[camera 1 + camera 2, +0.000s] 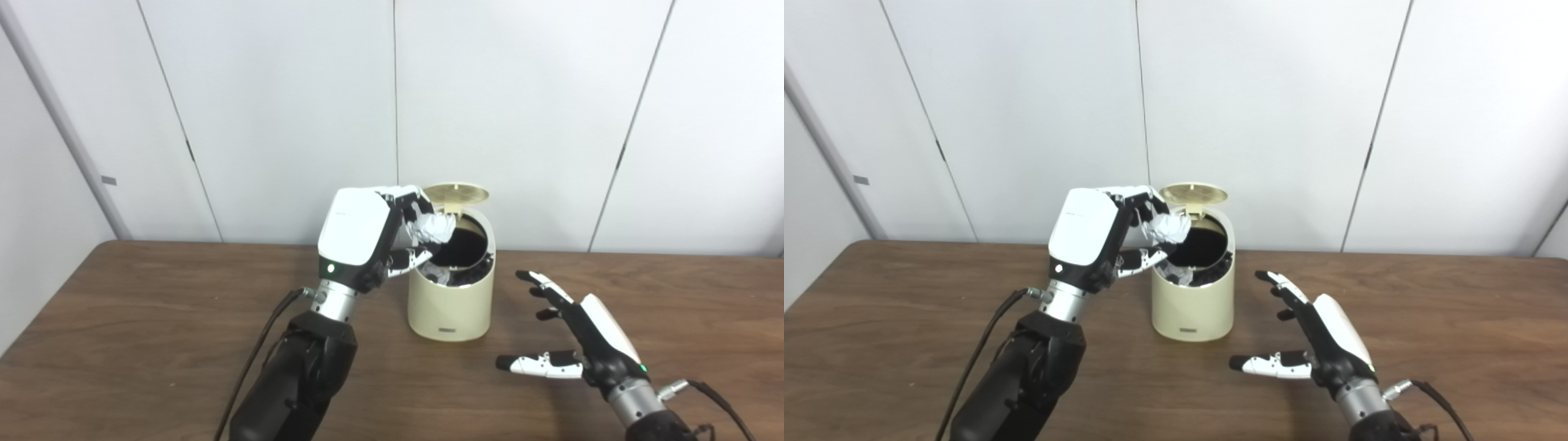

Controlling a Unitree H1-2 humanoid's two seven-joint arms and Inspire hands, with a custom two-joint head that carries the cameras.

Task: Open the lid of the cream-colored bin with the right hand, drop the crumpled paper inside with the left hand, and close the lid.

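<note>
The cream-colored bin (450, 309) stands on the brown table, near the middle. Its round lid (456, 193) is tipped up at the back, so the dark opening (462, 245) shows. My left hand (373, 236) is raised at the bin's left rim and is shut on the crumpled paper (436, 228), which hangs over the opening's left edge. More crumpled paper (450, 277) lies inside near the front rim. My right hand (569, 334) is open and empty, hovering to the right of the bin, fingers spread, not touching it.
The wooden table (153, 318) runs to the white panelled wall (275, 110) behind. A black cable (263, 343) hangs beside my left forearm. Another cable (710, 392) trails from my right wrist.
</note>
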